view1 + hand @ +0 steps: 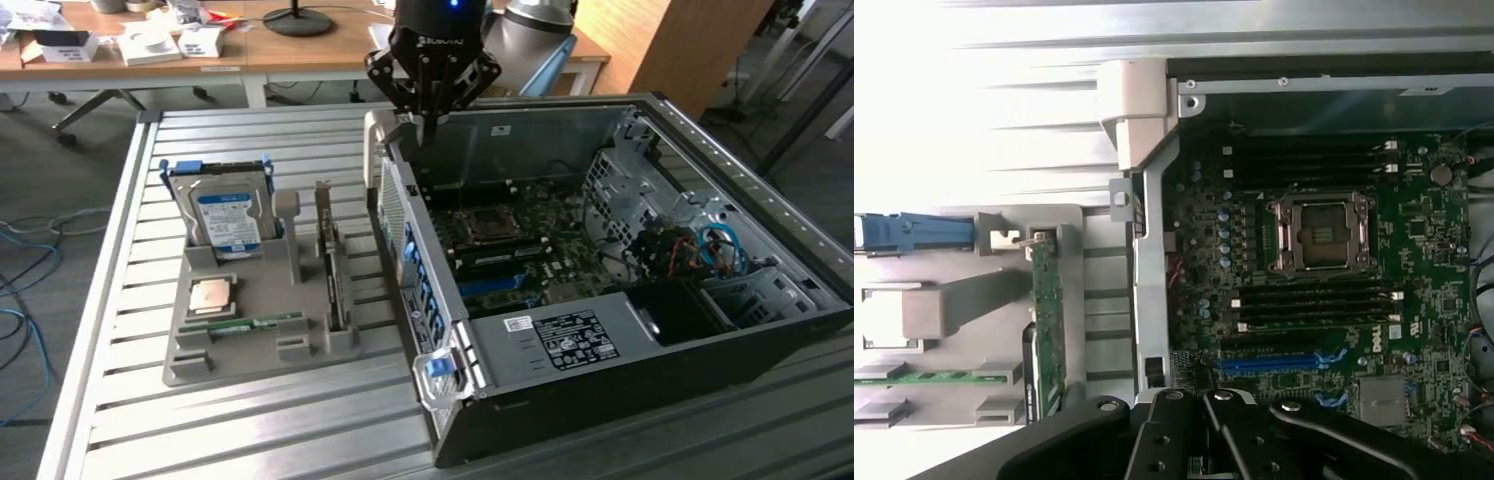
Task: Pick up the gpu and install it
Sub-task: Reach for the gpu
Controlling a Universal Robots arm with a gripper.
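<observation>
Exterior view: the end effector [427, 126] hangs clenched and holds nothing, its black fingers pressed together and pointing down at the far corner of the open computer case [627, 330], near the bench's far edge. Below it inside the case lies the green motherboard [514, 250] with its bare processor socket [483, 226]. The gpu [332, 275] is apart from the end effector, standing on its long edge in a slot of the grey holder tray [254, 365], just beside the case wall. In the wrist view the gpu [1046, 320] shows as a thin green strip in the tray [964, 300]. The blue-labelled hard drive [227, 215] stands upright in the same tray, nearer the bench's [134, 420] far edge
</observation>
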